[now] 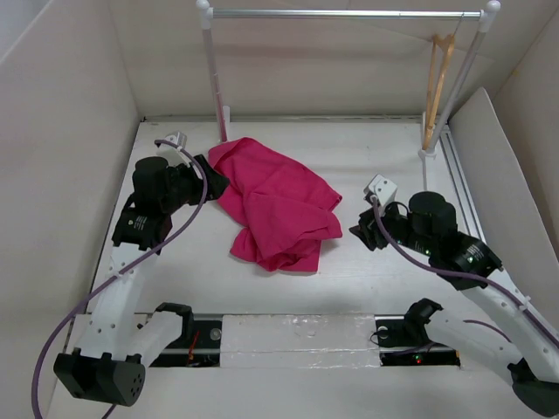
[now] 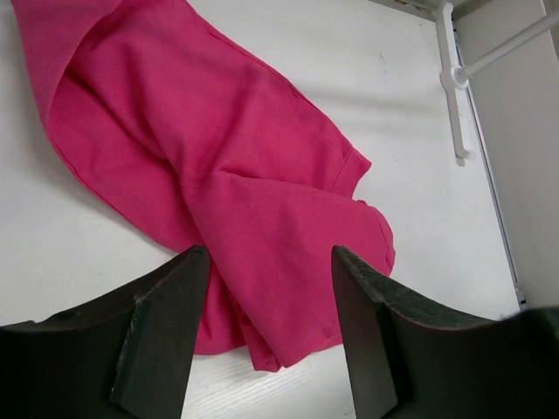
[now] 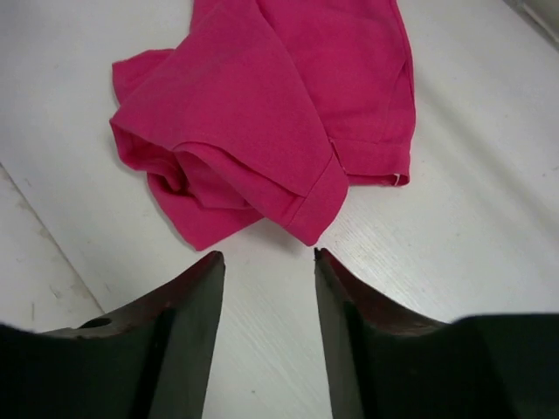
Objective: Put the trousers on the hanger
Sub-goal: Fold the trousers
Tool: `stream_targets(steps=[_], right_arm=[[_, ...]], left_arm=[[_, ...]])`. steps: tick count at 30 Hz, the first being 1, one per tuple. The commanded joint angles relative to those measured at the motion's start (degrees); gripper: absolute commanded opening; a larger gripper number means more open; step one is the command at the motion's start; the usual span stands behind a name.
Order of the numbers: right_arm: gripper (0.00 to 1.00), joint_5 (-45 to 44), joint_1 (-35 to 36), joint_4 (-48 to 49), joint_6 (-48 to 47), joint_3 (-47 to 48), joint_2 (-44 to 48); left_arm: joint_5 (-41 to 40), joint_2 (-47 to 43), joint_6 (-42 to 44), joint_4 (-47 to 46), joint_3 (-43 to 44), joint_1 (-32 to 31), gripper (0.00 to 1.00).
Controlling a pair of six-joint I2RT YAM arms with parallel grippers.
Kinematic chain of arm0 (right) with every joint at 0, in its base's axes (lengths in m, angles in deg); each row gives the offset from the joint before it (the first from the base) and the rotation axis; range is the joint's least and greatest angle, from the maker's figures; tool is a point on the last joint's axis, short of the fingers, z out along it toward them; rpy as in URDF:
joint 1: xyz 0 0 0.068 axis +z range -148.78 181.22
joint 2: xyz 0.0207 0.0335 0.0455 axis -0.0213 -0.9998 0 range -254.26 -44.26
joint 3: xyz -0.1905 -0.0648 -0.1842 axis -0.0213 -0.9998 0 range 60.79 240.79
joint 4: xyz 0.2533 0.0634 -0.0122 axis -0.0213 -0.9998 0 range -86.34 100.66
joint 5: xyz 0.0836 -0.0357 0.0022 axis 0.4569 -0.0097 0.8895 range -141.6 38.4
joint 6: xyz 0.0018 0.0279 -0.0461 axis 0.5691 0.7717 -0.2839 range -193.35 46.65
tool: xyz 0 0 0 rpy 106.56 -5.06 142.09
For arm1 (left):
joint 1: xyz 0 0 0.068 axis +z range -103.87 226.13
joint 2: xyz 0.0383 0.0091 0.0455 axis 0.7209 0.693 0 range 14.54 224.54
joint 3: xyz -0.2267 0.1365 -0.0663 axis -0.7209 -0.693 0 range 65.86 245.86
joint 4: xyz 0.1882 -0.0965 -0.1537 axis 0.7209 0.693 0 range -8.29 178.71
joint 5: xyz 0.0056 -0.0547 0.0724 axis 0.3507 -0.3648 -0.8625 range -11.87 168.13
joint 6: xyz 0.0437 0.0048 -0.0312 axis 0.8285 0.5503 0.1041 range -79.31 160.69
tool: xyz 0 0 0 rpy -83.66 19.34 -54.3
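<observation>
The soft, floppy trousers (image 1: 275, 205) lie crumpled on the table (image 1: 367, 148), so the left gripper (image 2: 269, 262) and right gripper (image 3: 266, 259), both partly open and holding nothing, should pinch a thick hem edge.

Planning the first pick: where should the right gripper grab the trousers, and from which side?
The hemmed cuff corner of the trousers, from the side of the right gripper: it juts from the heap, and the open jaws face it.

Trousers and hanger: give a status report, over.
Left gripper open, right gripper open, both empty. Trousers crumpled on table. Hanger on rail, far right. Nothing blocking.
</observation>
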Motion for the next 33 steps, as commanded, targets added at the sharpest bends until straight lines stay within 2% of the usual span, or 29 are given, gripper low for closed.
stream_targets(steps=[1, 3, 5, 6, 7, 8, 9, 10, 11, 12, 13, 14, 15, 16, 17, 18, 19, 21, 26, 29, 33], right_arm=[[0.56, 1.31, -0.34, 3.27, 0.39, -0.44, 0.19], [0.64, 1.49, -0.34, 3.53, 0.22, -1.32, -1.05], [0.63, 2.19, -0.34, 4.93, 0.04, -2.46, -2.89], [0.55, 2.28, -0.34, 6.59, -0.04, -3.77, -3.42], [0.26, 2.45, -0.34, 7.39, -0.04, -4.22, -4.12], [0.12, 2.45, -0.34, 7.92, -0.22, -4.48, -5.96], [0.0, 2.54, -0.34, 8.89, -0.65, -4.57, -7.19], [0.0, 3.15, -0.34, 9.24, -1.88, -4.31, -8.51], [0.0, 3.16, -0.34, 9.51, -2.32, -4.05, -11.31], [0.0, 3.33, -0.34, 10.12, -2.85, -3.61, -12.64], [0.03, 3.42, -0.34, 10.56, -3.64, -3.35, -14.05], [0.14, 3.33, -0.34, 10.83, -4.17, -3.17, -15.45], [0.26, 3.33, -0.34, 10.74, -4.78, -2.99, -17.99], [0.47, 3.51, -0.34, 11.26, -5.66, -3.17, -19.15], [0.54, 3.86, -0.34, 11.7, -5.93, -3.43, -20.2], [0.59, 4.21, -0.34, 12.75, -6.19, -3.69, -21.26], [0.64, 4.56, -0.34, 13.11, -6.63, -3.78, -23.01], [0.66, 3.95, 0.18, 13.2, -7.51, -3.87, -24.78], [0.7, 0.52, 0.19, 13.73, -10.14, -3.96, -28.81], [0.71, 0.96, 0.19, 13.81, -11.12, -3.43, -33.11], [0.71, 1.14, 0.19, 15.31, -11.82, -2.47, -37.34]], left_arm=[[0.98, -0.8, -0.96, -0.35, 0.58, 0.2, 0.56], [3.61, -0.63, -0.88, -1.3, -0.63, 0.2, 0.56], [4.86, -0.45, -0.96, -2.8, -2.66, -0.93, 0.47], [4.42, 0.33, -1.14, -4.55, -3.62, -3.81, 0.43], [3.55, 1.56, -0.88, -4.83, -2.85, -5.41, 0.41], [1.1, 3.48, -0.27, -4.92, -1.02, -7.07, 0.39], [-1.36, 8.29, 0.52, -3.87, 5.09, -8.74, 0.38], [-4.95, 10.95, 1.49, -3.25, 9.16, -12.15, 0.38], [-11.08, 13.58, 1.5, -2.38, 12.59, -13.15, 0.39], [-13.23, 18.74, 0.89, 0.42, 19.15, -13.16, 0.41], [-15.25, 20.71, -1.47, 1.92, 21.3, -13.16, 0.44], [-17.71, 22.12, -3.14, 2.98, 21.59, -12.46, 0.48], [-17.82, 22.4, -4.9, 2.82, 17.94, -11.5, 0.49], [-15.64, 21.44, -6.75, 1.6, 13.9, -8.61, 0.51], [-14.4, 17.6, -10.68, -0.24, 9.42, -7.28, 0.52], [-13.61, 15.39, -12.37, -3.83, 0.41, -6.05, 0.54], [-12.99, 13.37, -13.87, -4.91, -3.68, -5.17, 0.56], [-13.77, 7.65, -16.86, -5.01, -11.15, -5.16, 0.58], [-14.39, 0.35, -19.24, 3.23, -18.82, -5.16, 0.59], [-11.95, -1.85, -20.99, 4.22, -23.04, -5.16, 0.6], [-9.21, 0.94, -26.27, -1.38, -29.02, -7.53, 0.61]])
